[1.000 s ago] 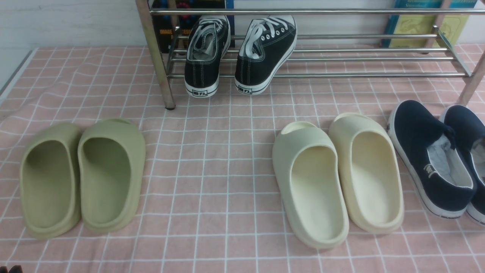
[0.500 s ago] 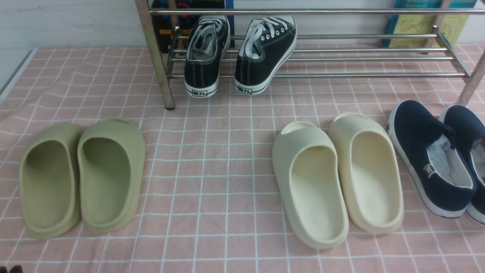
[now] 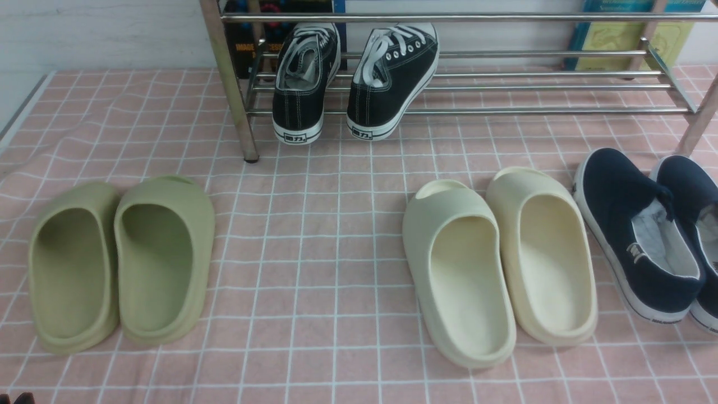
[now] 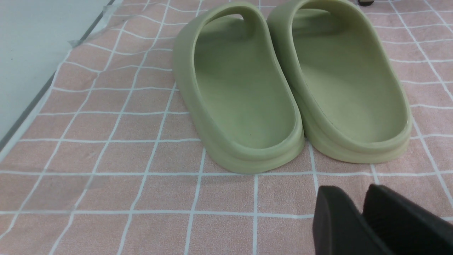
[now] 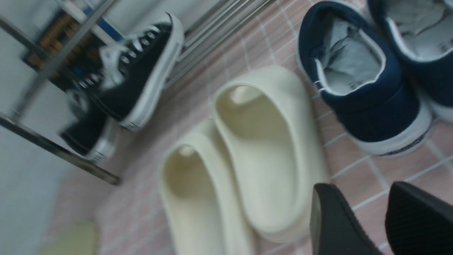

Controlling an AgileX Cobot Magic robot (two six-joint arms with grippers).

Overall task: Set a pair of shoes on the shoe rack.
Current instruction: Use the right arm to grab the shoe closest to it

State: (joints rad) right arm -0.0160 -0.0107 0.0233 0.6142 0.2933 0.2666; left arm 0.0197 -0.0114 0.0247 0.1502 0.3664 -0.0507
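Ideally, square the right gripper [image 5: 360, 188], jaws apart and empty, over one navy shoe's [image 3: 611, 182] heel before closing; left gripper's [image 4: 353, 193] jaws narrowly parted, empty.

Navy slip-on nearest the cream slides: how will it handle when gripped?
The navy slip-on would probably give at its canvas sides, the lining looking creased. Its flat white sole should resist rolling. Lifting may nudge its mate, which sits against it.
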